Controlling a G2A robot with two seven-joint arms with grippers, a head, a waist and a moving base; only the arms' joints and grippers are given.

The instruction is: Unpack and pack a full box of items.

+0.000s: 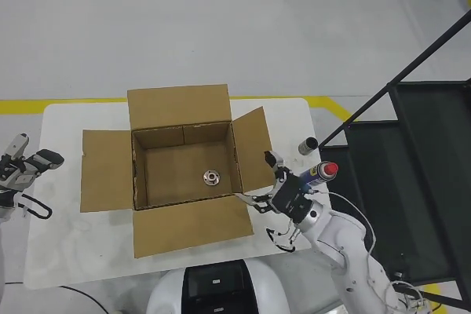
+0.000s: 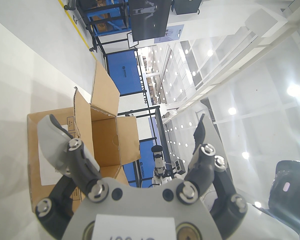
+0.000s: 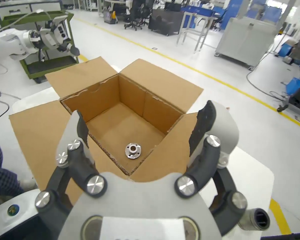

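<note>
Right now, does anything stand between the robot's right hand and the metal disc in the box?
Only the wall of the box and its open flap, beside the right hand. The metal disc lies uncovered on the box floor; from above, nothing visible blocks it.

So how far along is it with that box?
It looks partway through unpacking. Done: a spray can and a dark cylinder sit on the table beside the open box. In hand: nothing. The right gripper, by the box's flap, and the left gripper, off to the side, are open and empty. Left: one metal flange on the box floor, then presumably repacking.
</note>
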